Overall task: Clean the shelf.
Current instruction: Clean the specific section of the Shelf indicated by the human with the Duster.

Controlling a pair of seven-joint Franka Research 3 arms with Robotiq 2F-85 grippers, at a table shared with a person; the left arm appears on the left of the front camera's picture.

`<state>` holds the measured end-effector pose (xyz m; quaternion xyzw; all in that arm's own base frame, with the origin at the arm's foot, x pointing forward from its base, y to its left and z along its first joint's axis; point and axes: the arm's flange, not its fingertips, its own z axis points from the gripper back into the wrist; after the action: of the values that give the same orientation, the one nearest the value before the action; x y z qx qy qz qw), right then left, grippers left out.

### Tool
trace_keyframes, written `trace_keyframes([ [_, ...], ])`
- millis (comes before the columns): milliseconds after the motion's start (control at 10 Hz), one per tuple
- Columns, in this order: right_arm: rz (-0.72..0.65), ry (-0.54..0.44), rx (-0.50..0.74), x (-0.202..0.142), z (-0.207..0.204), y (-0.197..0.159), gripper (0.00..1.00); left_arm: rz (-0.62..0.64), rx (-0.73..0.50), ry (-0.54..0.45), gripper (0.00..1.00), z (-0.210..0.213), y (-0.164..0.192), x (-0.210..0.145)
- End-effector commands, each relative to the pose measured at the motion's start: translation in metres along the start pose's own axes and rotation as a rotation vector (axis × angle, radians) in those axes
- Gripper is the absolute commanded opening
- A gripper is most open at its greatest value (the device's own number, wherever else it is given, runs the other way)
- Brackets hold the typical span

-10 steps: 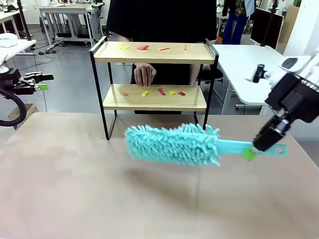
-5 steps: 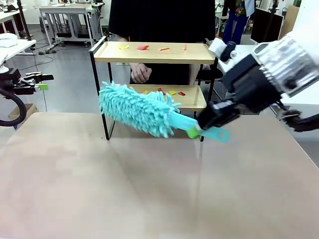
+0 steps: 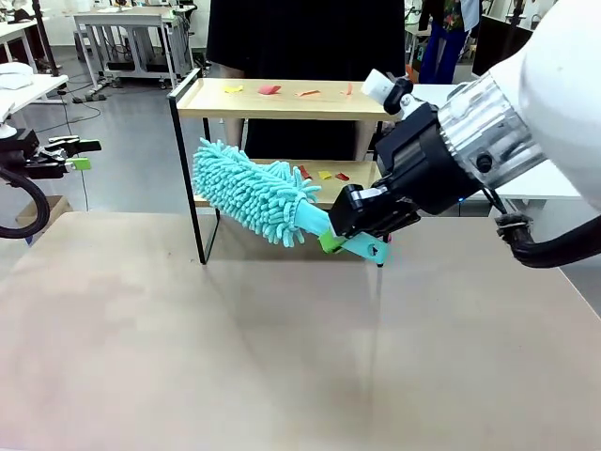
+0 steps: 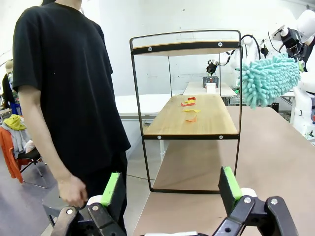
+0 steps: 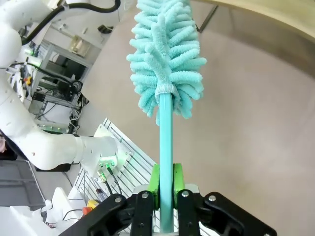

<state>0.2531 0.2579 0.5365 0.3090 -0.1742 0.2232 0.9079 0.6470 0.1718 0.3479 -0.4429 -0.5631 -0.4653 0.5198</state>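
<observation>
Small two-tier shelf, light wood boards in thin black metal frame [image 3: 282,105], upright on brown tabletop [image 3: 188,357]. Right gripper [image 3: 331,241] clamped on handle of fluffy teal microfibre duster [image 3: 252,193]; duster head at shelf's lower tier, front left. Left gripper [image 4: 170,189] jaws wide apart, empty, well left of shelf. Red, yellow, orange paper scraps [image 3: 269,90] on both boards. Judgement: barely begun, both tiers left to sweep.

Fixed front view, two wrist views.
The front view looks across the worktop [image 3: 188,357] at the shelf [image 3: 291,101]; the left wrist view faces the shelf end-on from the side; the right wrist view looks closely along the duster [image 5: 165,64], seen in all three.
</observation>
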Motion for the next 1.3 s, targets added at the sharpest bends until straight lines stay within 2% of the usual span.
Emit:
trace_keyframes([
  [0,0.028,0.004,0.015,-0.005,0.008,-0.005,0.13,-0.014,-0.003,0.002,1.0,0.0,-0.002,0.002],
  [100,0.0,0.0,0.0,0.0,0.0,0.0,0.13,-0.014,-0.003,0.002,1.0,0.0,-0.002,0.002],
  [200,-0.053,-0.009,-0.14,0.007,-0.013,0.023,0.13,-0.014,-0.003,0.002,1.0,0.0,-0.002,0.002],
  [300,-0.071,-0.027,-0.202,0.017,-0.026,0.038,0.13,-0.014,-0.003,0.002,1.0,0.0,-0.002,0.002],
  [600,-0.103,-0.071,-0.227,0.035,-0.052,0.059,0.13,-0.014,-0.003,0.002,1.0,0.0,-0.002,0.002],
  [900,-0.151,-0.155,-0.311,0.055,-0.071,0.079,0.13,-0.014,-0.003,0.002,1.0,0.0,-0.002,0.002],
  [1200,-0.161,-0.178,-0.405,0.091,-0.099,0.096,0.13,-0.014,-0.003,0.002,1.0,0.0,-0.002,0.002],
])
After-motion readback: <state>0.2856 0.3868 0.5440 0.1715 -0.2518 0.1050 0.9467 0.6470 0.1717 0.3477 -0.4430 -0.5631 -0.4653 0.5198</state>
